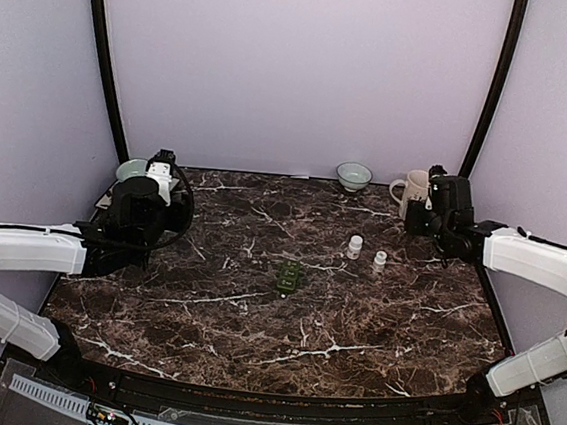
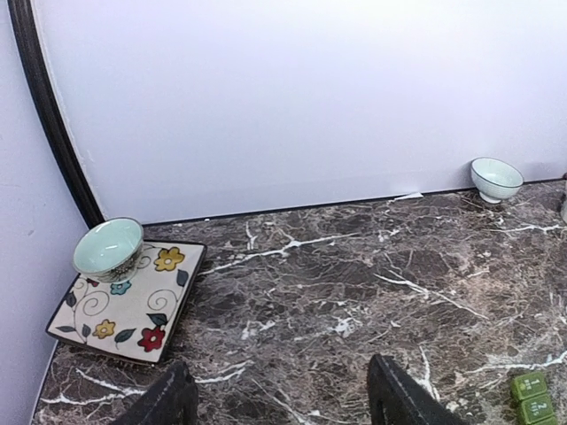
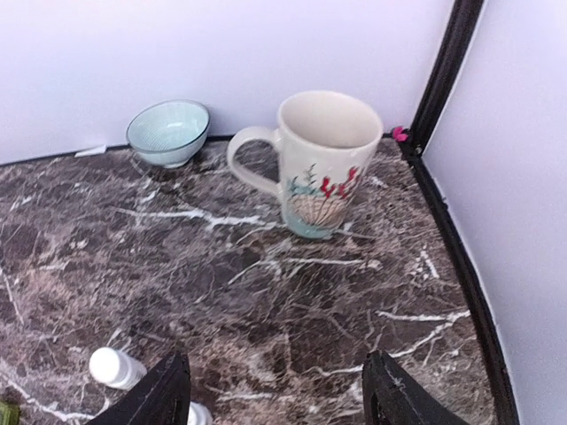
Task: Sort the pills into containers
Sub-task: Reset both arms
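We find the left gripper point(image 2: 282, 398) with jaws spread and empty, just right of the floral plate point(image 2: 133, 310) and the bowl point(image 2: 108, 247) on it. The right gripper point(image 3: 270, 394) is likewise wide and empty, near the mug point(image 3: 323, 164) at far right. Two white pill bottles point(image 1: 355, 247) point(image 1: 379, 262) stand upright right of centre and a green compartment box point(image 1: 289, 277) lies mid-table, all untouched. We judge sorting not yet begun, and we see no obstacle between grippers and bottles.

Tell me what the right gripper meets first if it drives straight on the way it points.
Probably the floral mug, standing nearly dead ahead of the right gripper with only tabletop between; the small bowl lies left of that line. Depth is unclear.
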`<action>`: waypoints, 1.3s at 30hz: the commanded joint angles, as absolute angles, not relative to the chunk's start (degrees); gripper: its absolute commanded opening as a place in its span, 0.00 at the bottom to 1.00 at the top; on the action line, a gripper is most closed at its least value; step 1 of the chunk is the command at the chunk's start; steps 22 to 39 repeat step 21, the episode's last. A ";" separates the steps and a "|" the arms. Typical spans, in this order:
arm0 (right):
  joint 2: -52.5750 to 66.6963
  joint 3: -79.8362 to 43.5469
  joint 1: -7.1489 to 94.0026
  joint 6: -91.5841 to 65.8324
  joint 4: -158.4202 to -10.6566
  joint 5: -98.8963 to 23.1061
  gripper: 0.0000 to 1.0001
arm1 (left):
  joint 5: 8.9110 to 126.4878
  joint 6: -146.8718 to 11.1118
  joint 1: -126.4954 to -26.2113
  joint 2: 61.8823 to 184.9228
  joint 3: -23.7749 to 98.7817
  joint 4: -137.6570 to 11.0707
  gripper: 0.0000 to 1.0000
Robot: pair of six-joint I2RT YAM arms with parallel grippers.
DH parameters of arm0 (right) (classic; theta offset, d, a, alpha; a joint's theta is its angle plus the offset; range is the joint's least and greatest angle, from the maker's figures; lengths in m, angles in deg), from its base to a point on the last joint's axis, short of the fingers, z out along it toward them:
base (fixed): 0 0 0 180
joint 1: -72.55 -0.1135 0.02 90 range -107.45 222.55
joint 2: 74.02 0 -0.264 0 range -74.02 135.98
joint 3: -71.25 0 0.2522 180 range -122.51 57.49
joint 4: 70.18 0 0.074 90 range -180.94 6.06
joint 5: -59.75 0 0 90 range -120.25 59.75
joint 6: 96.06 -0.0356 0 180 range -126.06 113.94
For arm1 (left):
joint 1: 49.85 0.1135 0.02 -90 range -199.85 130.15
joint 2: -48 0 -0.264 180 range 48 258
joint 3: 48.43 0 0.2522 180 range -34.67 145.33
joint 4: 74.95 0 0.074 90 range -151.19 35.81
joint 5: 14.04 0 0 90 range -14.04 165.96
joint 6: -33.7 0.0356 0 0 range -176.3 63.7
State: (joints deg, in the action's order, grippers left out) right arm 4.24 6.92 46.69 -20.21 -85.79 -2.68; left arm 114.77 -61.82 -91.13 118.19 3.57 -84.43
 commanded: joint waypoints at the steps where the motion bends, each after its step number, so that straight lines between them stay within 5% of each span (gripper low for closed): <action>1: 0.49 10.01 50.31 -19.89 -76.75 -0.83 0.68 | 117.43 -59.62 -89.40 116.74 2.13 -89.94 0.68; 9: 3.13 6.69 50.93 -28.66 -86.98 5.74 0.90 | 115.50 -61.66 -87.59 117.98 0.49 -90.13 0.69; 18: 1.61 6.94 50.93 -29.64 -88.92 7.65 0.84 | 114.90 -63.06 -86.85 118.70 0.37 -90.28 0.69; 39: 0.41 8.01 50.93 -29.18 -87.26 7.44 0.89 | 114.86 -63.45 -86.78 118.79 0.40 -90.28 0.69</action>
